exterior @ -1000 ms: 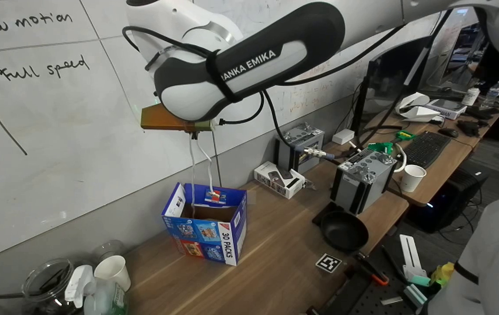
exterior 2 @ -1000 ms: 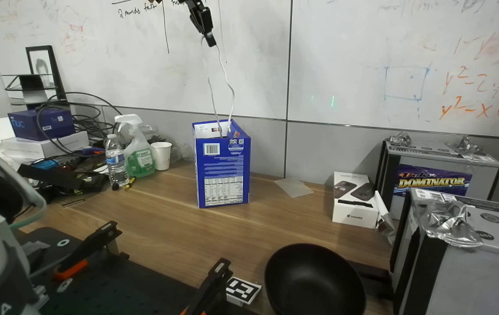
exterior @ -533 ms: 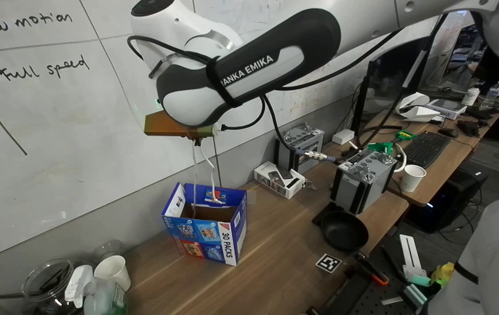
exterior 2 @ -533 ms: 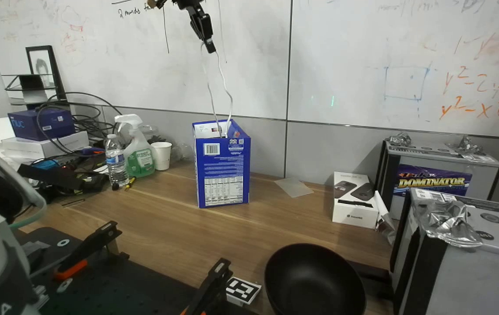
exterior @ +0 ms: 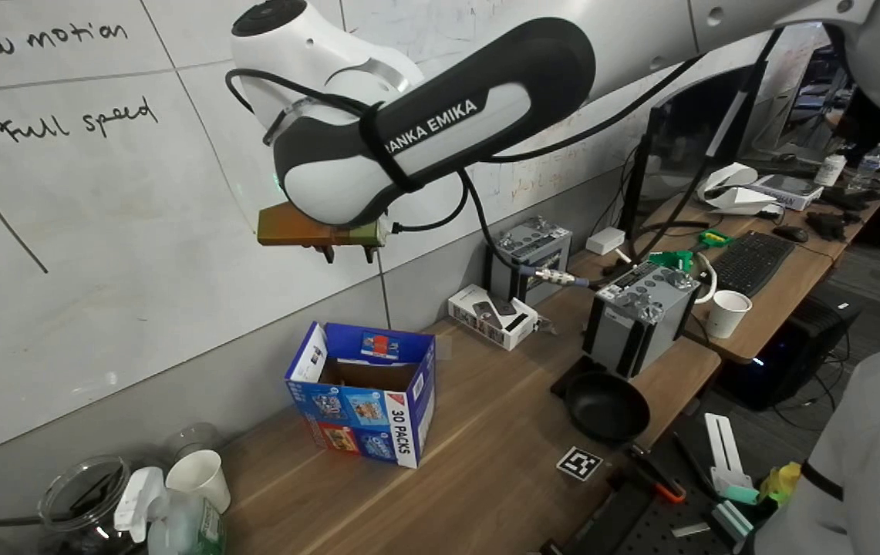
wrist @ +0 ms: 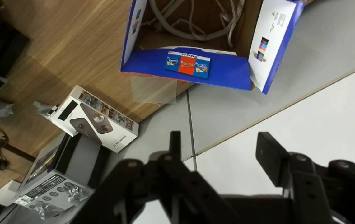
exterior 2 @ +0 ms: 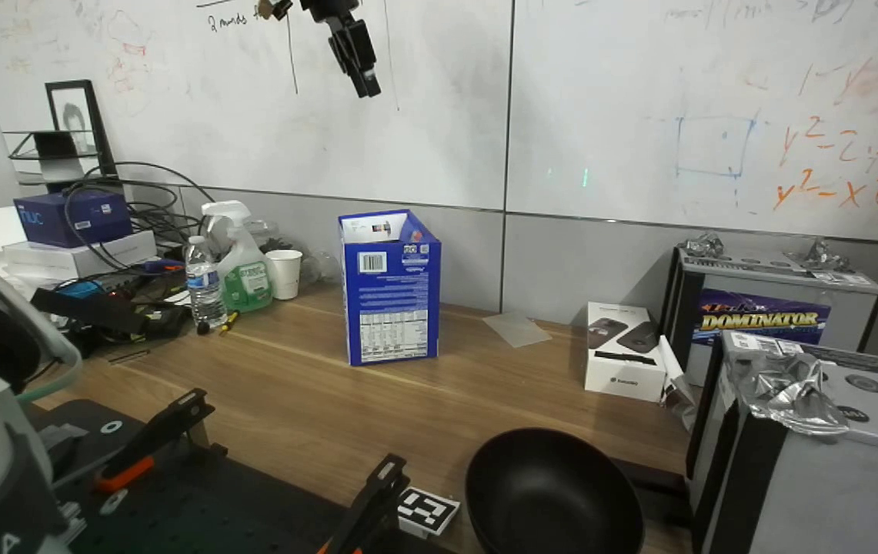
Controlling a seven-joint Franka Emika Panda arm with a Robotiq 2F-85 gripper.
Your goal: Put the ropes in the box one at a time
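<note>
Ropes [wrist: 202,38] lie loosely tangled inside the blue box [exterior: 366,412]; well above hangs the tool [exterior: 349,255], its fingers [wrist: 270,158] parted, nothing between them. If it sweeps away too low, it could clip an open flap [wrist: 275,43] and tip the box, probably light, spilling them.

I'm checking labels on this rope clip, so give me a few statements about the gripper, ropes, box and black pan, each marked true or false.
1. The gripper is higher than the box. True.
2. There are white ropes inside the box. True.
3. The gripper is clamped on a rope. False: its jaws stand apart with nothing between them.
4. The top of the box is closed. False: it is open.
5. The black pan is apart from the box. True.
6. The box is tipped over. False: it stands upright.
</note>
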